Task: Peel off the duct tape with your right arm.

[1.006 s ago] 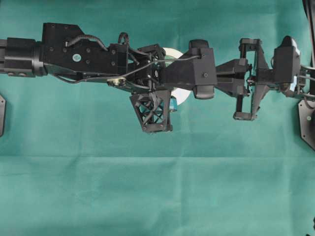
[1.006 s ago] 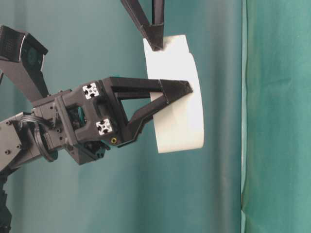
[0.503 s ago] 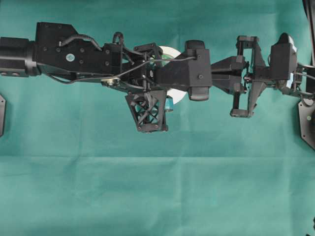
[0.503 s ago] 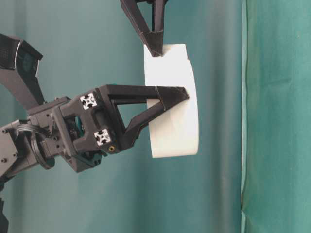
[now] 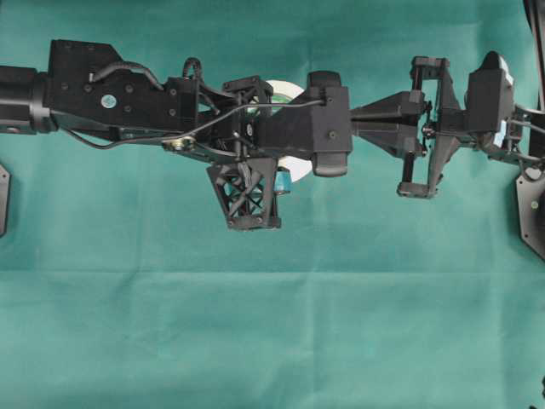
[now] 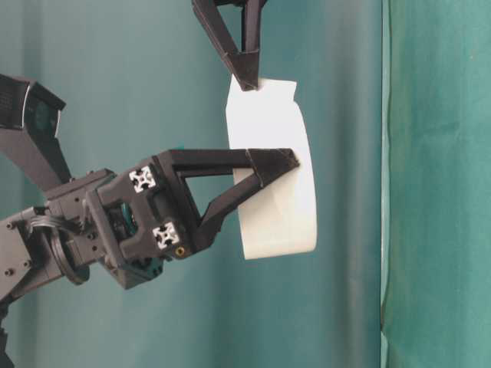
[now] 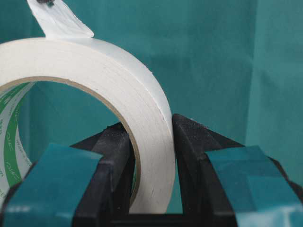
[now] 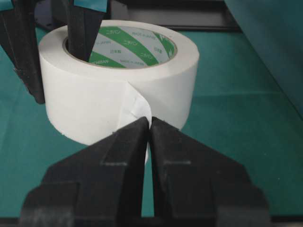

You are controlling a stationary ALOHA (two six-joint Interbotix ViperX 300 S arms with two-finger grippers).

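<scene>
white tape roll (image 5: 289, 128) mostly arm-hidden overhead

Green cloth (image 5: 272, 341) covers the whole surface, with a horizontal fold line across the lower half. Left arm (image 5: 111, 89) extends from the left edge, its black body bearing a round teal dot, a loose cable and a lattice bracket (image 5: 247, 196) hanging below; the right arm (image 5: 443, 115) reaches in from the right edge, and a blocky black unit (image 5: 328, 132) sits where the two meet. The duct tape (image 5: 289, 88) shows only as white arcs above and below that junction, mostly hidden; neither gripper's fingertips can be made out.
</scene>
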